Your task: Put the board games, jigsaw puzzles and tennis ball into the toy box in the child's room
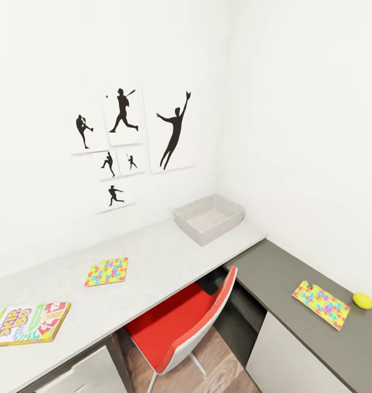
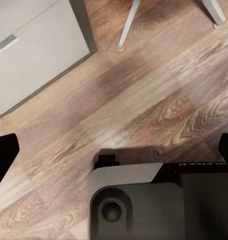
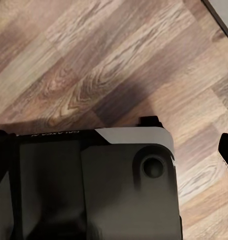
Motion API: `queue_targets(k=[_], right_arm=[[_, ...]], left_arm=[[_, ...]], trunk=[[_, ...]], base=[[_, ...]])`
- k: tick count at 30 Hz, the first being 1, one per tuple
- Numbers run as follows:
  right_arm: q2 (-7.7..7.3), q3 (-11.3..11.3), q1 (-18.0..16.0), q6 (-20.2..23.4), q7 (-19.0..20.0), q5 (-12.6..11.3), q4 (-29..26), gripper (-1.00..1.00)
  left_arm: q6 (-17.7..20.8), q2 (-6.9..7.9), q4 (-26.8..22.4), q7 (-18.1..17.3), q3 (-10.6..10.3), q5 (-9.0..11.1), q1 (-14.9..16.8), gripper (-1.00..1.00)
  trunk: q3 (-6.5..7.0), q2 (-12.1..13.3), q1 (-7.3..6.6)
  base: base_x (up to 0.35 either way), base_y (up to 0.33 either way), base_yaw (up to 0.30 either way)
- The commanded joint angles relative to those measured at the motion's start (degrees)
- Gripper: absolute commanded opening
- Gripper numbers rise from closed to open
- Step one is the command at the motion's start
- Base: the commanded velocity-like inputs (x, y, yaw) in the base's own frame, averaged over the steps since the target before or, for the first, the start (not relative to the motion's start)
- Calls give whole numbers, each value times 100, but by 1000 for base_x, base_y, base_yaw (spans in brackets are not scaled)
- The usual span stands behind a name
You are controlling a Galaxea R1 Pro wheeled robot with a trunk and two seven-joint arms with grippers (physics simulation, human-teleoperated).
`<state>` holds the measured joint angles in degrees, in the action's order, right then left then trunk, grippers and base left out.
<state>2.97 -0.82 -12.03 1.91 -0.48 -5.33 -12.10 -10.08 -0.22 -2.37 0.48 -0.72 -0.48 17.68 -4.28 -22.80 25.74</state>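
- Up ahead in the head view, a pale grey rectangular plastic toy box (image 1: 210, 219) sits open on the light grey desk (image 1: 153, 256), in the corner against the white wall.
- One flat jigsaw puzzle of bright yellow, pink and blue pieces (image 1: 106, 271) lies near the middle of that desk, well apart from the box.
- At the desk's left end lies a colourful cardboard board game box printed "SKIP-BO" (image 1: 29, 323).
- A darker grey desk wing (image 1: 279, 273) runs along the right wall; on it lie a second multicoloured jigsaw puzzle (image 1: 321, 304) and, just beside it, a small yellow-green tennis ball (image 1: 363, 300).
- A red-seated chair with a white shell (image 1: 180, 327) stands tucked at the desk.
- Both wrist views look down on brown wood-plank floor (image 2: 144, 100) and the robot's dark base (image 3: 93, 185).
- The left fingers (image 2: 3, 155) show dark tips at opposite edges, spread wide apart with nothing between them; of the right fingers (image 3: 227, 147) one tip shows, so I cannot tell their state.
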Motion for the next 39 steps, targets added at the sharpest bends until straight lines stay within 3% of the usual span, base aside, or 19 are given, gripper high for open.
queue_targets(k=[1, 31, 39], right_arm=[[2, -6, -1, 20, -5, -56, -12, 100], [-9, -6, 6, -5, 24, -49, -41, 100], [-32, 24, 25, -309, 86, -43, -515, 100]], left_arm=[[-21, -2, 8, 5, -7, -5, 7, 100], [47, -83, -4, -18, 19, 38, 7, 100], [27, -61, -34, -85, 30, 55, 5, 100]], trunk=[[-12, -12, 5], [-12, -12, 5], [-12, -12, 5]], base=[[84, -57, 267], [6, -4, 29], [0, 0, 0]])
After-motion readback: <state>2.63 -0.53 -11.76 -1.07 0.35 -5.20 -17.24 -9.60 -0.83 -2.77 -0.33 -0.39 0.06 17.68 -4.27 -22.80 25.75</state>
